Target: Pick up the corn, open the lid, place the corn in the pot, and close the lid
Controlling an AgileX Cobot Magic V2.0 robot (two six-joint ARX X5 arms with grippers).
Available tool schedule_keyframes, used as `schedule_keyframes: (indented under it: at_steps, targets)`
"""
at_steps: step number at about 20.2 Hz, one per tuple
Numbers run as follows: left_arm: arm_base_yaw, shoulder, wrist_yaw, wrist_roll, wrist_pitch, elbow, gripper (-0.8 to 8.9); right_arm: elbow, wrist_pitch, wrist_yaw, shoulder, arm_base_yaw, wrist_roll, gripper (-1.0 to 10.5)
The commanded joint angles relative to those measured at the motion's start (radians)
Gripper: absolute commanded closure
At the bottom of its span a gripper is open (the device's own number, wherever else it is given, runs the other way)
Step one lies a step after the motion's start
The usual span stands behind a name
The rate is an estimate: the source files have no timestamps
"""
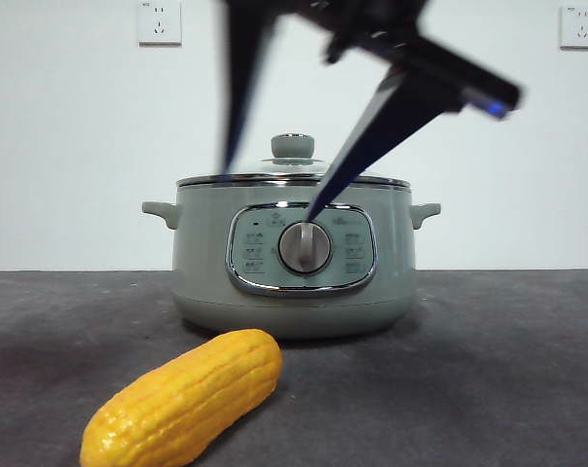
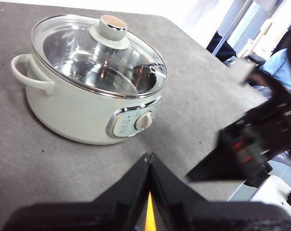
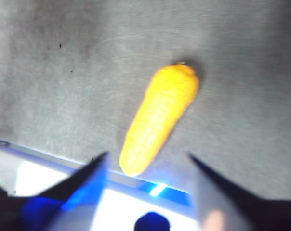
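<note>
We saw the right hand (image 3: 148, 161) hanging above the corn (image 3: 160, 119), its two jaws spread well apart with nothing between them. The cob lay flat on the dark grey counter (image 3: 54, 86) below that hand, one rounded end reaching toward the gap between the jaws and the other end pointing away from it; no jaw touched it. The picture from that wrist was blurred, so we could not make out the kernels there.

In the front view the same cob (image 1: 187, 399) lay on the counter (image 1: 489, 370) in front of the pot (image 1: 291, 258), apart from it, and two dark, blurred jaws came down from above, their tips at about the height of the pot's rim and dial (image 1: 304, 247). We took these for the right hand (image 1: 270, 185), since it was the one spread open over the cob.

The left hand (image 2: 149, 161) had its jaws pressed together at the tips and held nothing. A thin yellow sliver showed in the slit below them. The pot (image 2: 78, 108) stood ahead of that hand, well apart from it, with the lid (image 2: 99, 55) seated on its rim and the pale green knob (image 2: 111, 30) upright on top. Through the glass we saw the bare metal inside. Beside the left hand, part of the other arm showed dark and blurred.
</note>
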Motion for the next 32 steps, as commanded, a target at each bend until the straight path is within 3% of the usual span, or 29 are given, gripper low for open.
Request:
schedule_keyframes:
  at_steps: [1,9,19,20,22,25,28,32]
  targets:
    - [-0.002,0.0,-0.002,0.013,-0.006,0.0,8.18,0.033,-0.011,0.011,0.076,0.011,0.032,3.4]
    - [-0.003,0.011,-0.028,0.025,-0.019,0.0,8.18,0.046,0.006,0.047,0.235,0.031,0.098,3.5]
    - [-0.022,0.039,-0.028,0.031,-0.019,0.0,8.18,0.046,0.019,0.061,0.337,0.031,0.076,3.6]
    - [-0.022,0.043,-0.028,0.032,-0.019,0.0,8.18,0.046,0.021,0.066,0.338,0.031,0.07,4.4]
    - [-0.022,0.052,-0.027,0.035,-0.019,0.0,8.18,0.046,0.022,0.068,0.338,0.031,0.047,7.3]
    - [-0.022,0.065,-0.027,0.039,-0.019,0.0,8.18,0.046,0.022,0.068,0.338,0.031,0.011,9.6]
    - [-0.022,0.077,-0.028,0.05,-0.019,0.0,8.18,0.046,0.022,0.068,0.338,0.031,-0.005,9.6]
    - [-0.022,0.093,-0.028,0.057,-0.019,0.0,8.18,0.049,0.0,0.068,0.329,0.031,-0.089,9.6]
